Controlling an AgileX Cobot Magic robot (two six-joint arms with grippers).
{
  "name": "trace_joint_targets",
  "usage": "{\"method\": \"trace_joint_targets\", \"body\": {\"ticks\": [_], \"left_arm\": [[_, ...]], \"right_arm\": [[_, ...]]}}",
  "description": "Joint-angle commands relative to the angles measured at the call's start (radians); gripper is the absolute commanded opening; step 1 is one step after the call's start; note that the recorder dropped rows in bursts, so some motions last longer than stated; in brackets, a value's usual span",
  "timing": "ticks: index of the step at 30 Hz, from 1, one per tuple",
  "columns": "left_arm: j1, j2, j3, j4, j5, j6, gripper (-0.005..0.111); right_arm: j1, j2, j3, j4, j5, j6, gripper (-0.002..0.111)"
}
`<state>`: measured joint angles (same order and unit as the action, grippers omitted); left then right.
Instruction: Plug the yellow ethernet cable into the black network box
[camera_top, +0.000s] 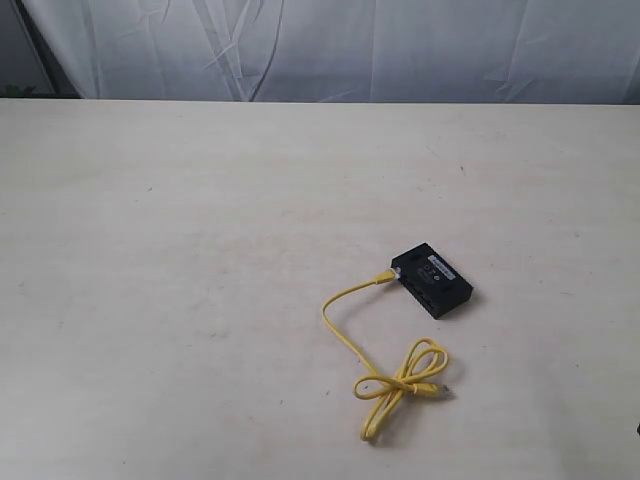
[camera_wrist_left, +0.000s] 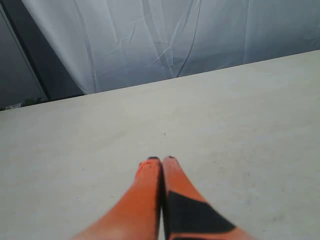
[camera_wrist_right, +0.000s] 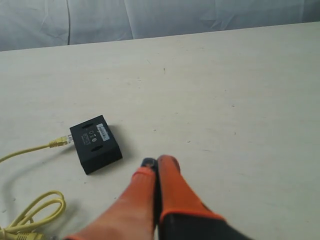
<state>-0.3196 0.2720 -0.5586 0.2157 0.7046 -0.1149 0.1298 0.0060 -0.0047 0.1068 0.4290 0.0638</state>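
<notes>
A pale cloth backdrop (camera_top: 400, 50) hangs beyond the far edge of your surface (camera_top: 150, 250). The black network box (camera_top: 432, 279) lies flat, right of centre and nearer the near edge. One plug of the yellow ethernet cable (camera_top: 380, 279) meets the box's side; seating cannot be confirmed. Its tied loop lies between the box and the near edge. Your left end effector (camera_wrist_left: 161, 160) is pressed together over bare surface, aimed at the far edge. Your right end effector (camera_wrist_right: 156, 161), also pressed together, is near the box, not touching it.
</notes>
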Motion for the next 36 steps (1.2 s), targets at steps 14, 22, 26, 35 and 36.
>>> {"method": "trace_joint_targets", "body": {"ticks": [14, 22, 26, 35, 36], "left_arm": [[0.002, -0.004, 0.003, 0.001, -0.010, -0.007, 0.000], [0.002, -0.004, 0.003, 0.001, -0.010, -0.007, 0.000], [0.002, -0.004, 0.003, 0.001, -0.010, -0.007, 0.000], [0.002, -0.004, 0.003, 0.001, -0.010, -0.007, 0.000], [0.002, -0.004, 0.003, 0.001, -0.010, -0.007, 0.000]], "right_arm": [[-0.156, -0.006, 0.005, -0.011, -0.014, 0.000, -0.001], [-0.156, -0.006, 0.005, -0.011, -0.014, 0.000, -0.001], [-0.155, -0.006, 0.005, -0.002, -0.014, 0.000, -0.001], [-0.155, -0.006, 0.005, -0.002, -0.014, 0.000, -0.001], [-0.155, -0.006, 0.005, -0.002, -0.014, 0.000, -0.001]]}}
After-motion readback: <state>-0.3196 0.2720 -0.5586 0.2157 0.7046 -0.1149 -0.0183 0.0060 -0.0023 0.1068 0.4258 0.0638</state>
